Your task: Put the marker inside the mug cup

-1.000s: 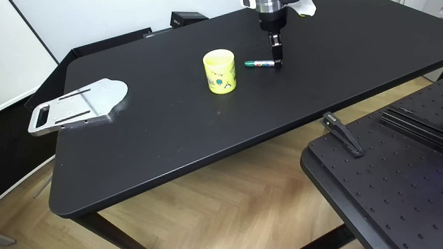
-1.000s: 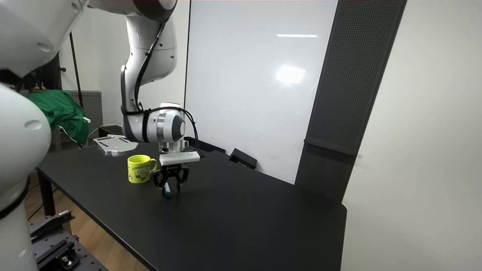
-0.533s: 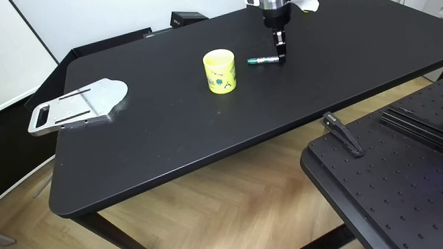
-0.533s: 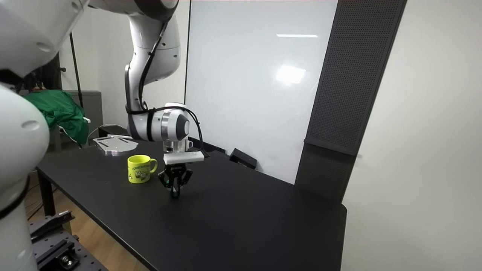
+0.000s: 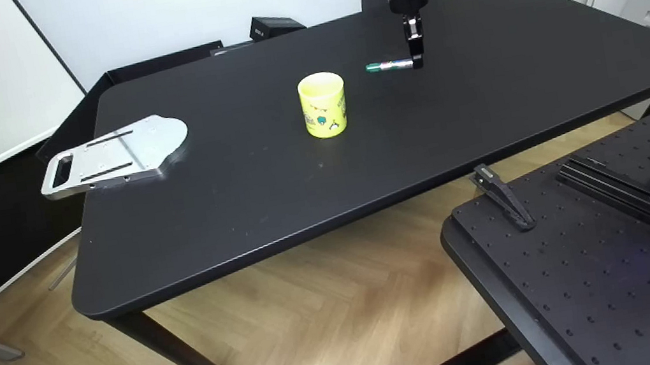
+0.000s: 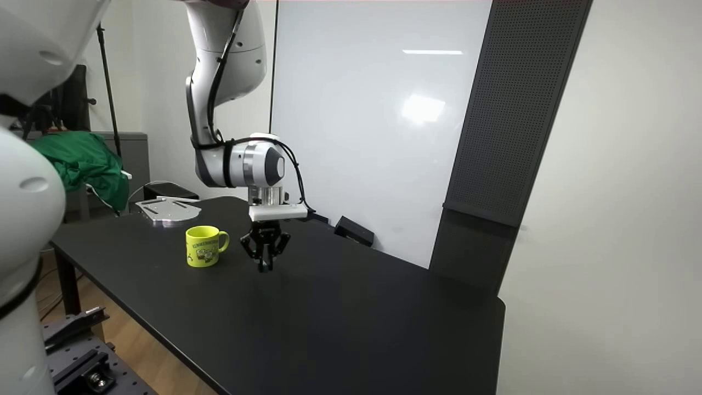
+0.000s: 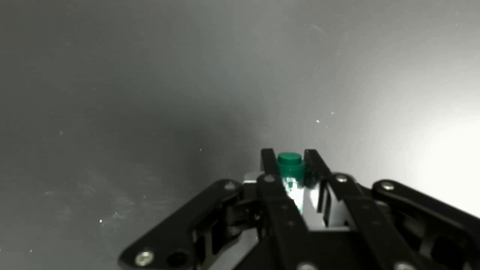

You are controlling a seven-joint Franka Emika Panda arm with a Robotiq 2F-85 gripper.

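The marker (image 5: 390, 65), green at the tip with a white printed body, lies level in my gripper (image 5: 418, 61), which is shut on one end of it. In the wrist view a green end of the marker (image 7: 291, 165) shows between the two fingertips. The yellow mug cup (image 5: 324, 108) stands upright on the table, with its handle turned toward the gripper (image 6: 265, 267) in an exterior view, where the mug cup (image 6: 202, 248) is to the left of it. Marker and gripper appear raised above the tabletop, beside the mug cup and apart from it.
A flat silver metal plate (image 5: 121, 152) with a handle slot lies at the table's far end, overhanging the edge. The black table (image 5: 275, 196) has a free edge facing the perforated robot bench (image 5: 594, 258). A whiteboard (image 6: 378, 109) stands behind the table.
The gripper has shut on the marker, which it stood open around a second ago. Both have since risen and shifted away from the mug cup. The mug cup has not moved.
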